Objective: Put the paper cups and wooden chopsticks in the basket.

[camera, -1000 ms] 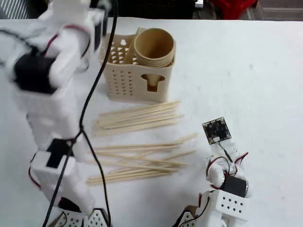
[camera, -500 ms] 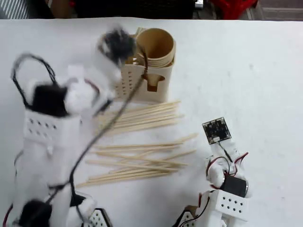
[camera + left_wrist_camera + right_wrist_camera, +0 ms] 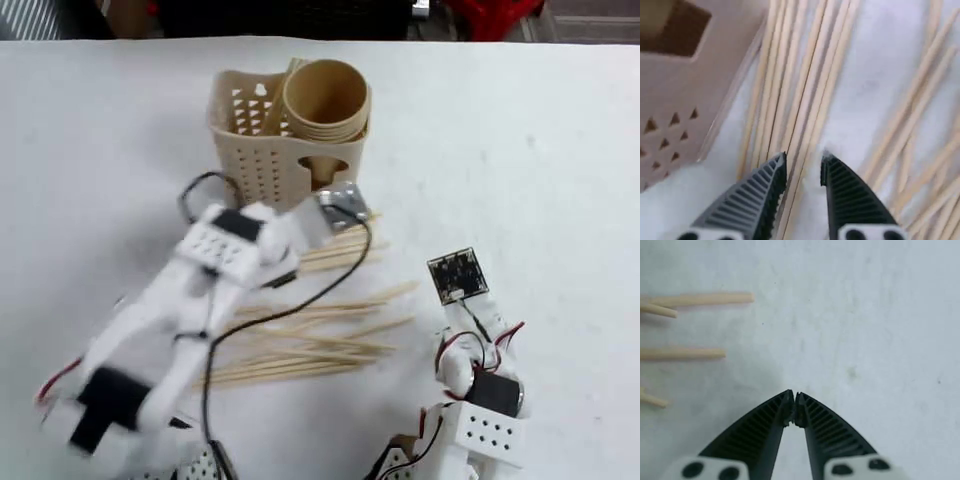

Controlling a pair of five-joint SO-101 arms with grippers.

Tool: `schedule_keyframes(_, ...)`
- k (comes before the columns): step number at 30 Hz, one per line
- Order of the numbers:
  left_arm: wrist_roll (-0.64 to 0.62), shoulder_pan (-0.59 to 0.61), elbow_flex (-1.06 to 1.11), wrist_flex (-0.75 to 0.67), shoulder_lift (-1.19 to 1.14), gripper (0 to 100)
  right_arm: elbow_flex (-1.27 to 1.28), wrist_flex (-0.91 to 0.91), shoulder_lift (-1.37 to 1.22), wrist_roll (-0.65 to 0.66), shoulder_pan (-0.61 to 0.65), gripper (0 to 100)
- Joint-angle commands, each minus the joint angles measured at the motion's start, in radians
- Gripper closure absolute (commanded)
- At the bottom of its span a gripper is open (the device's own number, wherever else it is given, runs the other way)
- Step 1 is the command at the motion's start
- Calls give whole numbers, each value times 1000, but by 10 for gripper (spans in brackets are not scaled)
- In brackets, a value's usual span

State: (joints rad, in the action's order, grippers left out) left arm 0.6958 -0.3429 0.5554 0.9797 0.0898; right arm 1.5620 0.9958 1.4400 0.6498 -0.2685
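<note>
Chopsticks [image 3: 322, 349] beside basket [image 3: 255, 172], under left arm [image 3: 222, 250]

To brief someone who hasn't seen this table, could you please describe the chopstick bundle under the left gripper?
Find the perforated beige basket holding paper cups. Right beside it, on the arms' side, lies a bundle of wooden chopsticks, with the left gripper open over it. Unlike the loose, crossed pile farther from the basket, these lie tidy and parallel along the basket's wall.

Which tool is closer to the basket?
Left. The left tool hangs over the chopsticks right beside the basket; the right tool is farther off, over the table past the chopsticks' ends.
</note>
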Motion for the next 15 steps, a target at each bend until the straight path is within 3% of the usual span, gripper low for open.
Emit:
schedule_keyframes(1,14,-61,-184,-3,-226,844,0,-22,1,9,1,981)
schedule_keyframes(9,15,-70,-186,-60,-280,840,3,-24,1,14,4,981)
schedule_keyframes(15,9,-73,-196,0,-282,838,3,-24,1,14,5,981)
